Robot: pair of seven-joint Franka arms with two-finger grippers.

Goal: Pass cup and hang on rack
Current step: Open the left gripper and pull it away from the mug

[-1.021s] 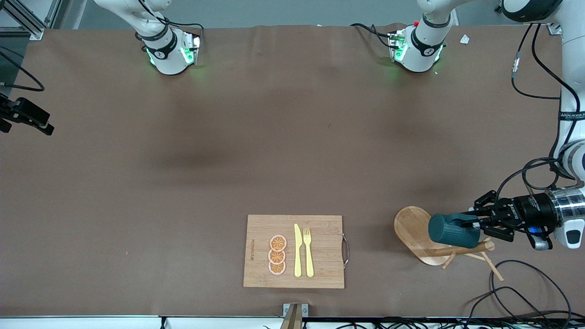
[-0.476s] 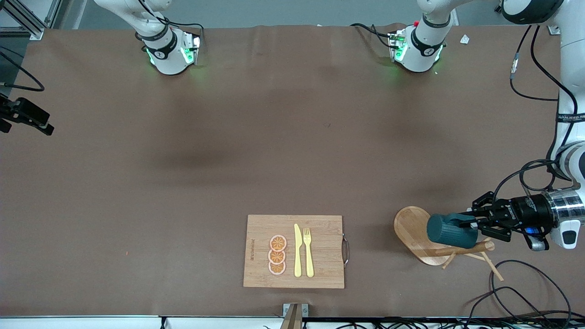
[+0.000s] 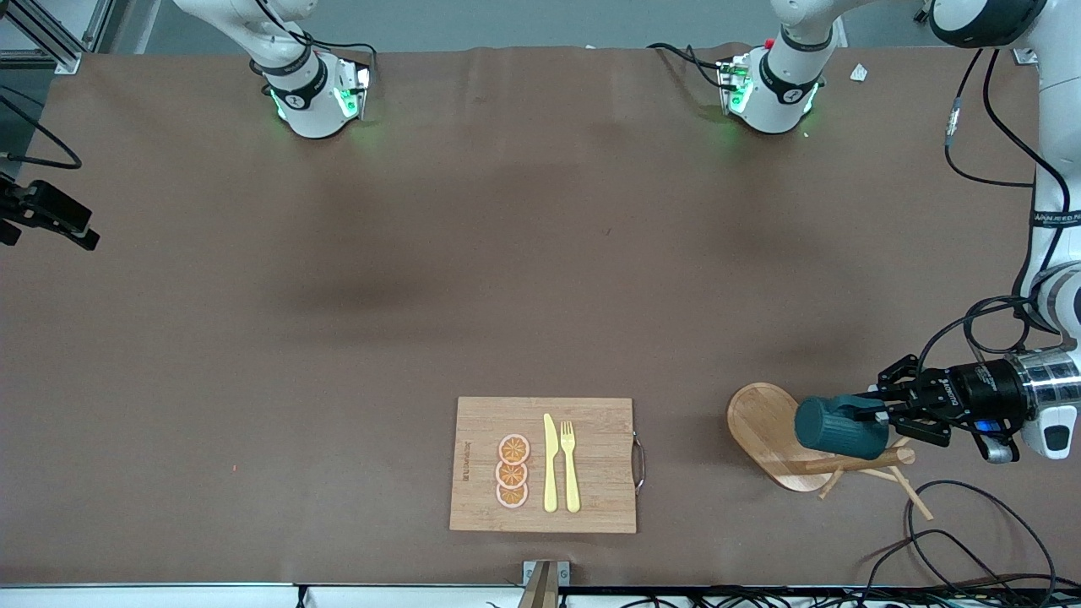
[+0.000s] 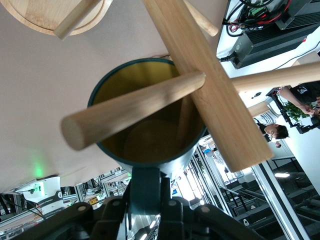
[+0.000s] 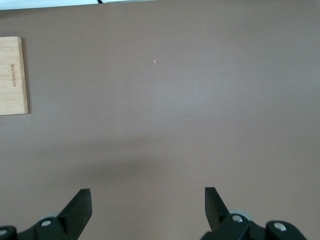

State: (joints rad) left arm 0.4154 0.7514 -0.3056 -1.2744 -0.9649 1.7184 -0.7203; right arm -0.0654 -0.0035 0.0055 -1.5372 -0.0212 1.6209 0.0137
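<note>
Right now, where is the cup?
The cup is held by the left gripper over the rack, at the left arm's end of the table.

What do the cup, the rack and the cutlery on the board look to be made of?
Cup, shut in the left gripper over the rack: probably glazed ceramic or enamelled metal; dark teal ribbed outside, smooth yellow inside.
Rack: light unfinished-looking wood, grain visible on post and pegs.
Knife and fork: likely plastic; uniform matte pale yellow.

A peg [image 4: 135, 107] crosses the cup [image 4: 150, 117] mouth; the rack [image 3: 773, 431] post crowds beside it.
</note>
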